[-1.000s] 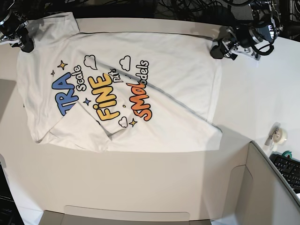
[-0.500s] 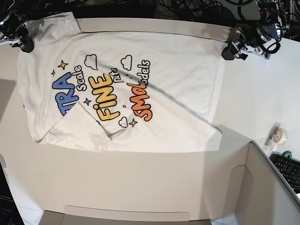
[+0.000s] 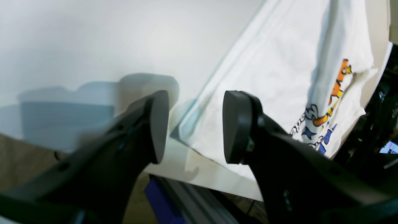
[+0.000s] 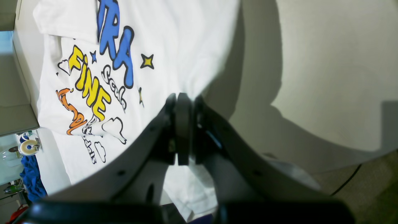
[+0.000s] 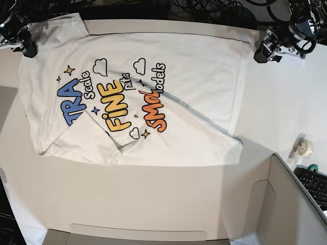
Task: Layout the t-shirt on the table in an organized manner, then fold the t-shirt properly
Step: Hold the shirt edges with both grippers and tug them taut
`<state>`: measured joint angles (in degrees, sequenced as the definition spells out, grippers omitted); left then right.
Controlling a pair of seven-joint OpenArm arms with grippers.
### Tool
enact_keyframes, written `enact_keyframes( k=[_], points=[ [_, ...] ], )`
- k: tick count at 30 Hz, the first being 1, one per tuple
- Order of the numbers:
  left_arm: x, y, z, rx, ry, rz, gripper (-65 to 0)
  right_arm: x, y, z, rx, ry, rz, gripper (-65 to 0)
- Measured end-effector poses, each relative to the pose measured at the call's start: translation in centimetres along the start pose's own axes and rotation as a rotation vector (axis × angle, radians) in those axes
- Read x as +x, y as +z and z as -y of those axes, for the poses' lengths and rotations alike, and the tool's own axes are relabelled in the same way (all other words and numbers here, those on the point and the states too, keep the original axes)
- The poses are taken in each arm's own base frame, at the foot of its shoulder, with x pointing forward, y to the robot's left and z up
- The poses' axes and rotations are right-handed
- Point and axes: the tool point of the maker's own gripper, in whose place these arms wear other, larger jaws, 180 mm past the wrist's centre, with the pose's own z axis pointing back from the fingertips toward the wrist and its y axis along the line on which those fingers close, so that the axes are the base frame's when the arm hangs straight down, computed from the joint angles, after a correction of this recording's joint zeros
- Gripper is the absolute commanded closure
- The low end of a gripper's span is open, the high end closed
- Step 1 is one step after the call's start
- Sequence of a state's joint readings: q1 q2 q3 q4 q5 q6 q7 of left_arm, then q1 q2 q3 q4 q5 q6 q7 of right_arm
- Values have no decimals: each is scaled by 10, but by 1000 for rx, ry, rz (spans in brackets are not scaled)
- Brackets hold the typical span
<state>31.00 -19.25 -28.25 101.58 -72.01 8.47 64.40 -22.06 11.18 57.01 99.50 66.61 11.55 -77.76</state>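
Left gripper (image 5: 261, 52) has slid away from shirt corner, off toward surface edge. My view: surface (image 5: 153, 199) carries t-shirt (image 5: 194, 81) spread print-up, one lower flap folded. Left jaws spread, empty. Right gripper (image 4: 183, 102) jaws pressed together, pinching t-shirt edge.

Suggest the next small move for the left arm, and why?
Probably bring the open left gripper back down onto the t-shirt hem corner beside it and pinch. The right gripper is shut on the opposite end, while a diagonal crease and a folded-over flap still need pulling flat.
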Motion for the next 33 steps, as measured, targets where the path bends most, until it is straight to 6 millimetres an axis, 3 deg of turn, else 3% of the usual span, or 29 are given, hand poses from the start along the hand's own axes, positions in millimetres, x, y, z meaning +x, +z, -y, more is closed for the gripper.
enact_keyframes(
  k=[6,19,33],
  points=[
    [-30,-4,-4,-9,61,-69,-268,-1,0,0,1,-1,-1,0],
    [-59,-17,9,-88,165,-84,-268,0,0,0,1,1,-1,0],
    [-43,-29,27,-127,160,-42,-268,-1,-1,0,1,-1,-1,0]
  ],
)
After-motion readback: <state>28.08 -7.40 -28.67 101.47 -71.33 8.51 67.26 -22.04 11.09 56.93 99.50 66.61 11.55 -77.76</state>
